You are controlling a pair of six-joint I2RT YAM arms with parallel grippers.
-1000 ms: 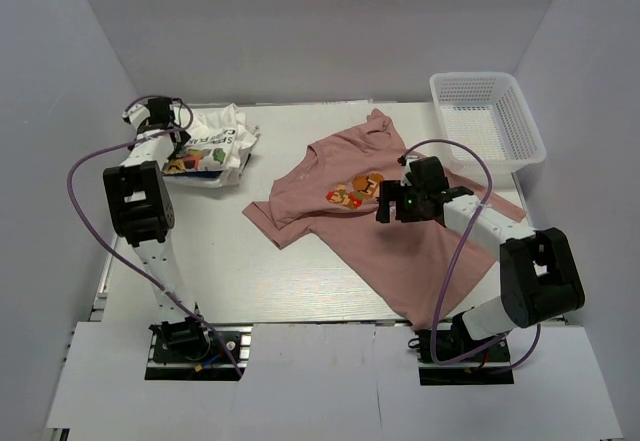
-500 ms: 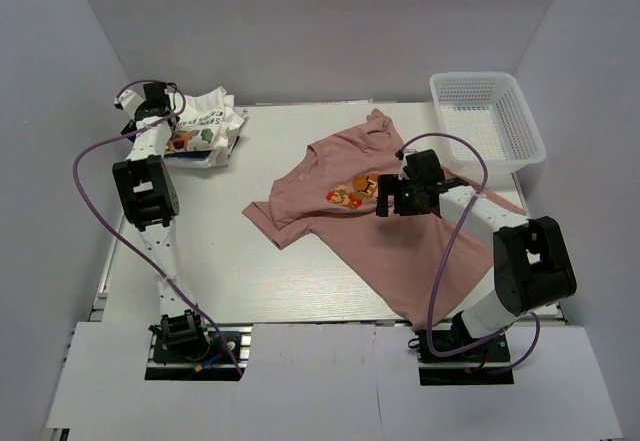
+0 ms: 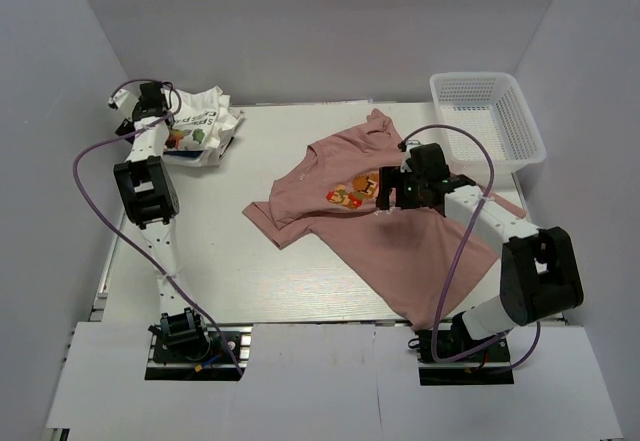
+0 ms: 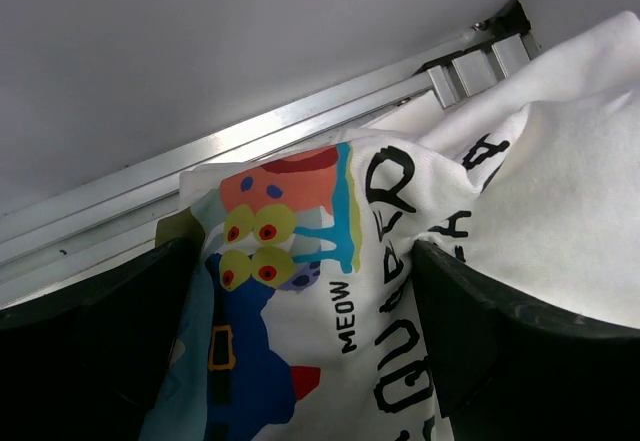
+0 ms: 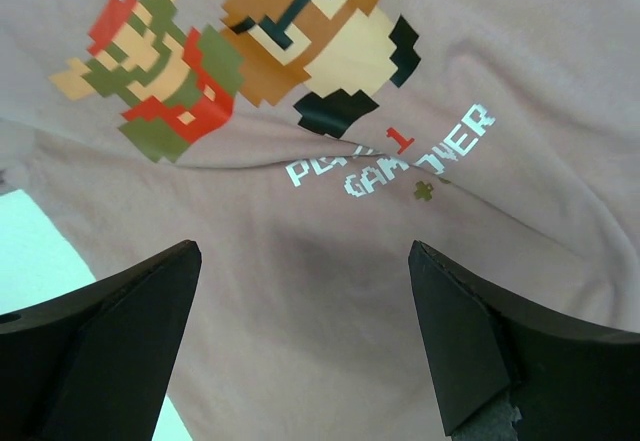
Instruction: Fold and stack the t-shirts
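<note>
Two tees need folding: the dusty-pink t-shirt [image 3: 385, 236] lies spread flat mid-tabletop [image 3: 240, 276], and the white t-shirt [image 3: 203, 133] sits bunched at the far-left corner. Your right gripper [image 5: 303, 253] hangs wide open over the pink chest print, probably to pinch a fold. Your left gripper [image 4: 300, 253], also released, straddles the white heap.

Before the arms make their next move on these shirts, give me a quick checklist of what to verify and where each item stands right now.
1. Right gripper open and holding nothing: ok. It hangs over the pink t-shirt.
2. Pink t-shirt spread out for folding: ok, with slight wrinkles.
3. Left gripper open: ok. Its jaws stand wide on either side of the white t-shirt.
4. White t-shirt laid flat: not ok. It is bunched up at the far left.
5. Left fingers touching the cloth: cannot tell.
6. Shirts stacked: not ok. They lie apart.
</note>
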